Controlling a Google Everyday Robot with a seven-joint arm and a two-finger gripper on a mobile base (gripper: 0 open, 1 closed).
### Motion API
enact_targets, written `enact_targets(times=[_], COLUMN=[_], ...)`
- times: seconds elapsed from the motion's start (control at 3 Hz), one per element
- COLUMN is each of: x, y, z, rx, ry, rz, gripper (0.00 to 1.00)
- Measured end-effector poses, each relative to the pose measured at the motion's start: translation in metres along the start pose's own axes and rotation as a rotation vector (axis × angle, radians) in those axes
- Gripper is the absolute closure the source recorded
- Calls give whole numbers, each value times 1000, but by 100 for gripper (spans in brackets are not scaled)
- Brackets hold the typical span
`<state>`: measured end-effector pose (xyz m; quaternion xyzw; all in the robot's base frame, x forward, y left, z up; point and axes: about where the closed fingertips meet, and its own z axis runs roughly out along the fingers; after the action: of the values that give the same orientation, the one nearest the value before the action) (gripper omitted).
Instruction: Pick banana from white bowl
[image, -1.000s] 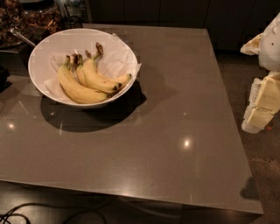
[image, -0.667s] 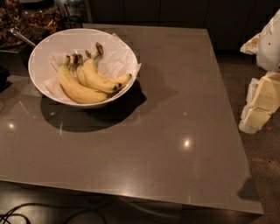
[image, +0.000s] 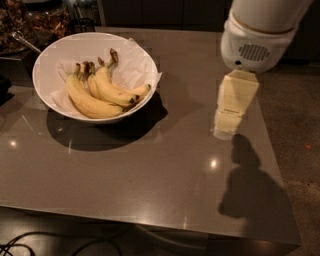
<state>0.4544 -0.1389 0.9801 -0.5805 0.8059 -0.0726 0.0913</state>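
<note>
The white bowl (image: 50, 60), lined with crumpled white paper, stands at the table's back left. It holds several yellow bananas. The banana (image: 116, 89) with the long dark brown stem lies on top, toward the right side, its tip near the bowl's right rim. The longer bananas (image: 85, 101) lie clustered to its left. My gripper (image: 226, 129), cream-coloured, hangs below the white wrist (image: 252, 47) over the table's right part. It is well to the right of the bowl and holds nothing that I can see.
The grey table (image: 150, 180) has its front edge at the bottom and its right edge beside brown floor (image: 295, 125). Dark clutter and a metal utensil (image: 22, 42) sit behind the bowl at the back left. Cables lie on the floor at the bottom left.
My gripper and wrist have moved left from beyond the table's right edge to over the table, closer to the bowl. The bowl and bananas have not moved.
</note>
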Motion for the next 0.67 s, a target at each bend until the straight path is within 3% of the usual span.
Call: enact_targets(times=[0.33,0.67], x=[-52,-62], y=[-3,-7], z=[5,3], rx=[-2,21], ry=[8,-25], rz=[23,31], gripper=[0,0])
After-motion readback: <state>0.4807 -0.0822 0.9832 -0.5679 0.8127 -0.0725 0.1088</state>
